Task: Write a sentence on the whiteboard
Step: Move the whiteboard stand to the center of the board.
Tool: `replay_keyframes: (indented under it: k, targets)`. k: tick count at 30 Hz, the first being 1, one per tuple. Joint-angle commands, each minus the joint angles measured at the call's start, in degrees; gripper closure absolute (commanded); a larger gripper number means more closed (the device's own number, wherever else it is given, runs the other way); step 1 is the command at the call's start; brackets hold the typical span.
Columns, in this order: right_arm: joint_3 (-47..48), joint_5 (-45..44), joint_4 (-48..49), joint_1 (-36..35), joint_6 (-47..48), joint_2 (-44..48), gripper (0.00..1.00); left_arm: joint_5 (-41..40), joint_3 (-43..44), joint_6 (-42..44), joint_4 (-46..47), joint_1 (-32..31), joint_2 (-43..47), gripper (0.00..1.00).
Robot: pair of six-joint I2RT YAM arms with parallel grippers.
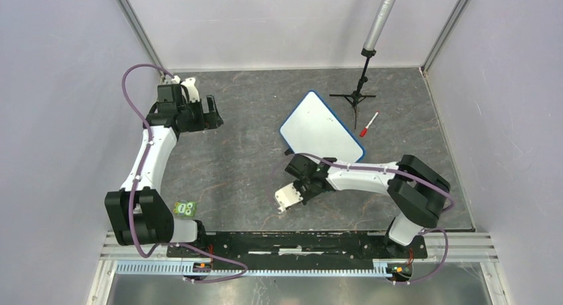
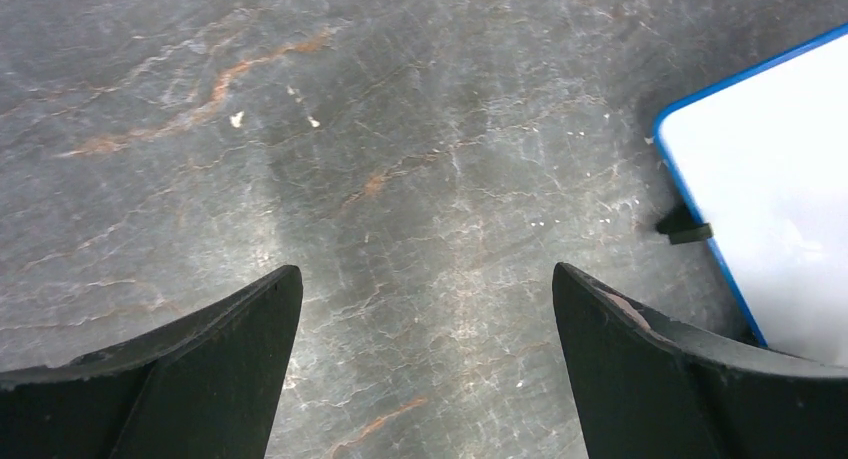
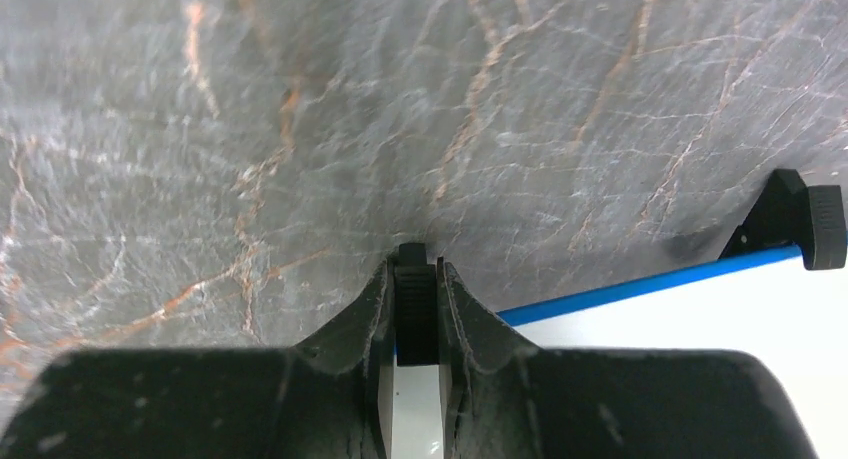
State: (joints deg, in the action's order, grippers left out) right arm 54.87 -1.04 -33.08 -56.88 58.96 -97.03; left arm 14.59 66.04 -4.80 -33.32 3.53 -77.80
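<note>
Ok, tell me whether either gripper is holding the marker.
No, the marker lies on the table beside the whiteboard, with nothing touching it.

The whiteboard [image 1: 322, 125] lies flat on the desk [image 1: 245, 159], right of centre and turned at an angle. My right gripper [image 3: 415, 269] sits at its near-left corner, clamped on the board's edge. My left gripper [image 1: 216, 113] hangs well off to the left, its fingers spread, pointing toward the board. A marker [image 1: 368, 124] lies just right of the board. A stand [image 1: 357, 96] rises behind it. A small card [image 1: 185, 208] lies by my left arm's base.
</note>
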Motion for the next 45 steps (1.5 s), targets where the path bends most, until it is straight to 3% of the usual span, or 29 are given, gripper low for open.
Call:
replay_keyframes:
  k: [1, 4, 8, 12, 17, 23, 27, 33, 40, 45]
  targets:
    - [-13.46, -11.68, -1.21, 0.18, 11.33, -0.71, 0.98, 7.27, 0.86, 1.85, 1.44, 0.30, -0.55, 0.00]
    - [-17.51, -16.78, 2.21, 1.38, 13.17, 1.39, 0.87, 9.41, 0.09, 2.63, 2.20, 0.25, -0.24, 0.00]
    - [-16.46, -16.42, 2.06, 2.66, 12.25, 3.46, 0.60, 12.03, -0.36, 3.48, 2.20, 0.13, -0.42, 0.00]
    - [-14.80, -13.96, 1.11, 2.74, 13.87, 6.77, 0.54, 12.95, -0.39, 3.57, 2.16, -0.04, -1.10, 0.00]
    - [-12.10, -10.60, -1.44, 2.70, 12.83, 8.49, 0.37, 14.41, -0.76, 4.30, 2.60, -0.47, -1.56, 0.00]
    - [-9.36, 2.22, -1.30, 2.81, 3.82, 14.75, 0.34, 8.16, -1.89, 9.82, 5.16, -10.55, -3.35, 0.00]
    - [-9.26, 9.96, 2.03, 4.56, -5.19, 22.63, 0.22, 6.66, 0.44, 12.33, 5.53, -17.31, -8.62, 0.00]
    - [-9.25, 20.01, 7.45, 15.76, -19.31, 34.61, 0.13, 6.30, 8.17, 12.51, 6.03, -25.78, -19.68, 0.12]
    - [-12.00, 16.49, 11.15, 24.54, -35.66, 44.58, 0.07, 0.54, 13.43, 11.51, 9.85, -36.17, -28.00, 0.25]
    - [-12.49, 16.67, 11.18, 30.02, -41.87, 47.89, 0.04, -3.18, 17.50, 12.52, 9.85, -41.76, -32.79, 0.30]
